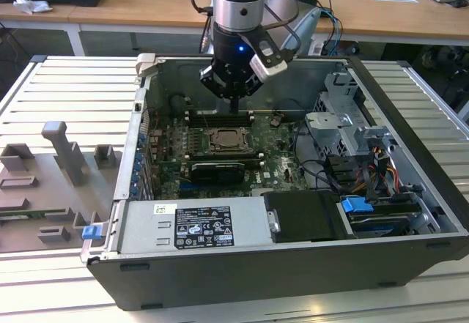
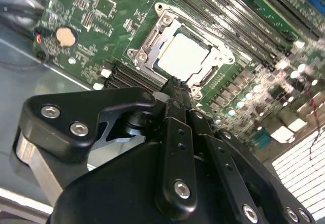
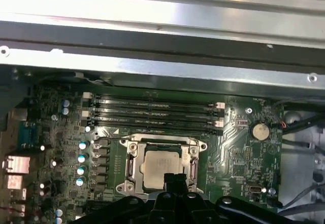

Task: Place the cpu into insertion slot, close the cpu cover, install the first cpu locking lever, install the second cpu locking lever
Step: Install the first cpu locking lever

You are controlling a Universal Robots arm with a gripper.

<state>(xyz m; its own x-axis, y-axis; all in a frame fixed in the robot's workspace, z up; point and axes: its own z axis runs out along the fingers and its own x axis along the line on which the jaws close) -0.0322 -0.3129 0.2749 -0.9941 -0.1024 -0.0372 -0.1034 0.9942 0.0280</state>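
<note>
Exterior view: one tool [image 1: 233, 108] hangs inside one open computer case [image 1: 293, 266] that lies on a slatted metal bench [image 1: 66, 81]. Its tip is just above the green circuit board [image 1: 275, 147], over the far edge of the insertion slot [image 1: 217, 149]. The fingers are pressed together into a single narrow point, and nothing is between them.

In both wrist views there is one cpu [image 3: 160, 164] [image 2: 184, 57]. Its pale metal top faces up, and it sits flat in the single insertion slot [image 2: 141, 56]. One cpu cover [image 2: 216, 56] lies down around it, with the chip showing through its square window. I cannot tell whether the locking levers are latched.

The closed tool [image 2: 175, 86] [image 3: 175, 179] is close over one edge of the socket. Whether it touches the frame is not clear.

In the first wrist view, four long black memory slots [image 3: 152, 113] run side by side just beyond the socket. One round coin cell [image 3: 260, 130] sits on the board near their end. In the exterior view, several grey fixture blocks [image 1: 66, 154] stand on the bench at the exterior view's left.
</note>
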